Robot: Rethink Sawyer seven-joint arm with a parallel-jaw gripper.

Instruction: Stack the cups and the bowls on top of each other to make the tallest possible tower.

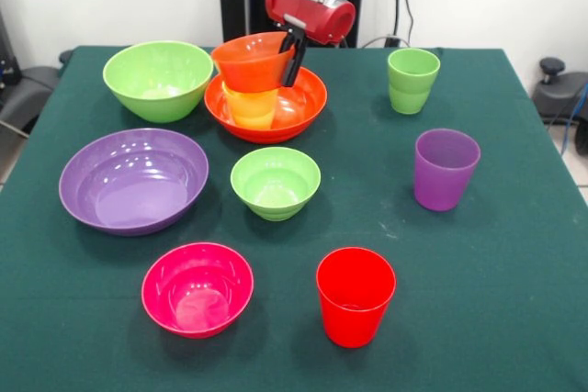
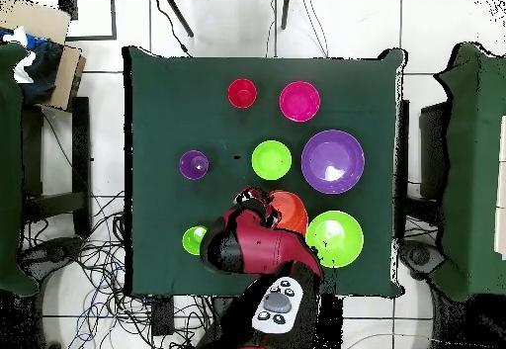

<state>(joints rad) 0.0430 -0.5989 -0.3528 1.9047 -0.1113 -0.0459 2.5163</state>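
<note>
Three pieces sit piled together at the far middle of the tabletop (image 1: 514, 254): the large orange bowl (image 1: 308, 98), a yellow cup (image 1: 250, 107) standing in it, and the small orange bowl (image 1: 250, 60) perched on that cup, tilted a bit toward the left in the front view. The pincer (image 1: 294, 52) is clamped on the small orange bowl's right rim, one black finger down the outside of the wall, with the red and black arm (image 1: 312, 2) coming in from above.

Just left of that pile is the large lime green bowl (image 1: 158, 78), upright and apart from the orange one. Nearer and further left sits the large purple bowl (image 1: 133, 179). The small lime green bowl (image 1: 275, 182) is right in the middle, just in front of the large orange bowl and beside the purple one, not touching either.

Along the near edge, the small magenta-pink bowl (image 1: 197, 287) is on the left and the red cup (image 1: 356, 295) is to its right, both upright. Over on the right side the purple cup (image 1: 445, 168) stands alone, and further back the light green cup (image 1: 412, 80) stands near the far right corner.

From overhead the arm (image 2: 259, 246) covers most of the pile, so only a slice of orange (image 2: 293, 207) shows past it. The other bowls and cups are all spread out on the green cloth, well apart from each other.
</note>
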